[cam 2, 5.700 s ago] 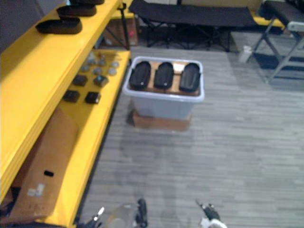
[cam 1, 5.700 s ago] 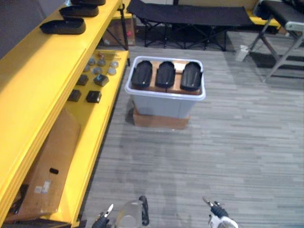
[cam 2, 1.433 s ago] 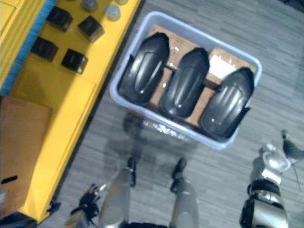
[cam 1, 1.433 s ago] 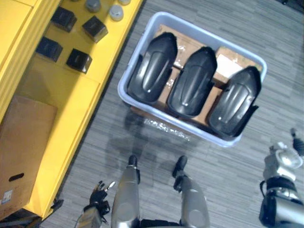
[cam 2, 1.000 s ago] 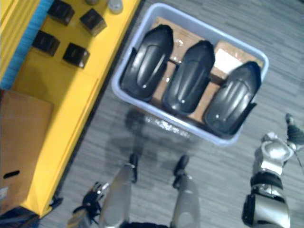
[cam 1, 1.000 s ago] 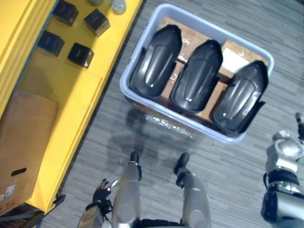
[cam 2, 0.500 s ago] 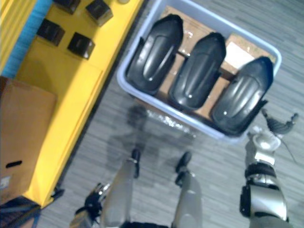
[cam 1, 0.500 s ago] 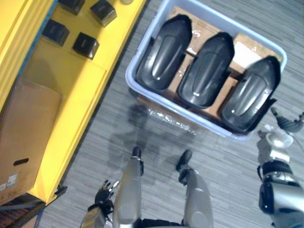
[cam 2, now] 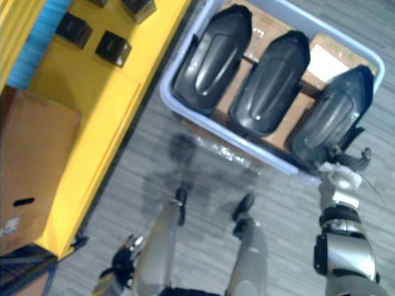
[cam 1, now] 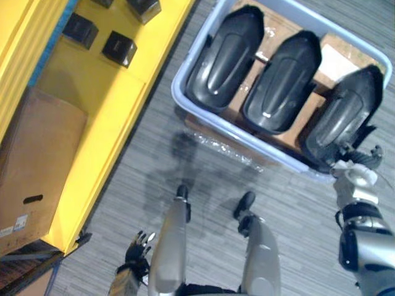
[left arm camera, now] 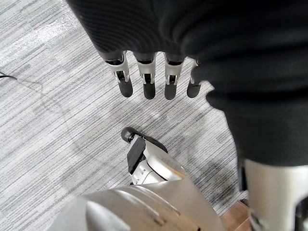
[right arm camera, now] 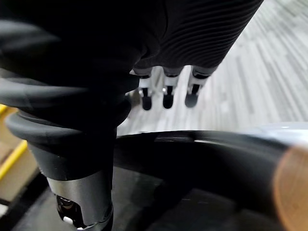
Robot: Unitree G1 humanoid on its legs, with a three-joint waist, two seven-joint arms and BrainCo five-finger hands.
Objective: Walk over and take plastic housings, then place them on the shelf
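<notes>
**Right hand poised over the end housing**

Three black plastic housings (cam 1: 281, 80) lie side by side in a pale bin (cam 1: 185, 71) on the floor (cam 1: 296, 209), beside the yellow shelf (cam 1: 105, 105). The right hand (cam 1: 353, 177), fingers straight and empty, hovers at the housing (cam 1: 342, 114) by the bin's right end. It should probably seat over the shell's edge before curling. The left hand (left arm camera: 147, 77) hangs relaxed. The white label (cam 1: 338, 60) is unreadable.

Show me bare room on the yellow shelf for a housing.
The bare stretch of yellow shelf between the black boxes and the cardboard box is free. The bin is crowded: three housings fill it side by side.
</notes>
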